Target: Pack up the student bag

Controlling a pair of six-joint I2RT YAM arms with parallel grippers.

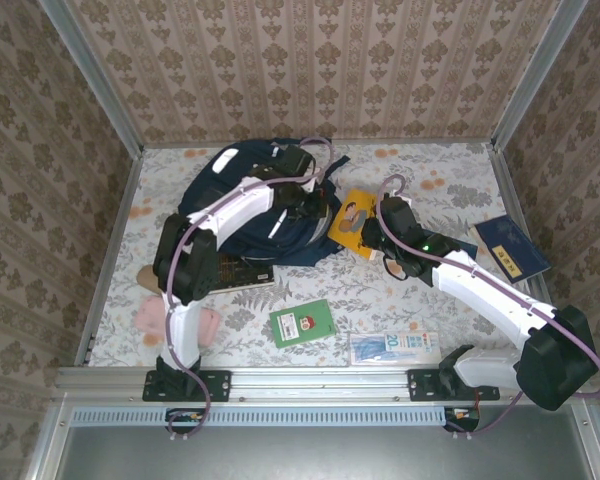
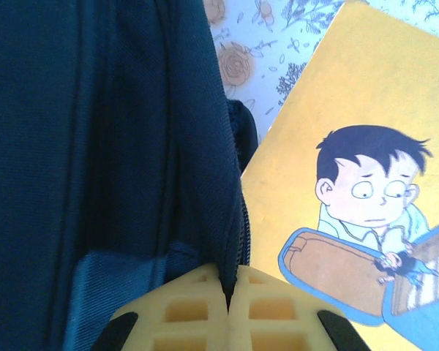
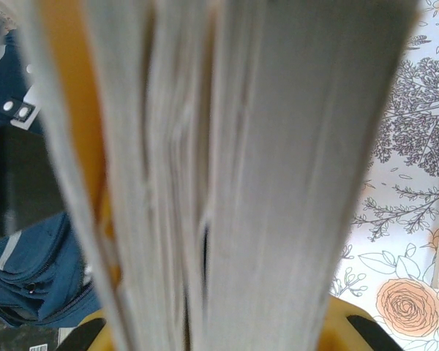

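- The student bag (image 1: 208, 195) lay in the upper centre-left of the top view, on the floral table (image 1: 430, 305). The left arm crossed over much of it.
- In the left wrist view the navy fabric of the bag (image 2: 95, 146) filled the left half of the frame.
- The left gripper (image 1: 315, 205) sat at the bag's right edge. Its yellow pads (image 2: 190, 307) were pressed together, with the bag's zipped edge pinched between them.
- A yellow book (image 1: 352, 218) was held up just right of the bag. Its cover with a cartoon boy (image 2: 351, 183) filled the right half of the left wrist view.
- The right gripper (image 1: 368, 240) was clamped on that book. In the right wrist view the page edges (image 3: 241, 146) stood upright between its fingers (image 3: 351, 325).
- The bag (image 3: 36, 270) showed at the lower left of the right wrist view.
- A green booklet (image 1: 302, 323) lay at lower centre and a blue-and-white packet (image 1: 392, 347) to its right.
- A dark blue book (image 1: 510, 248) lay near the right edge of the table.
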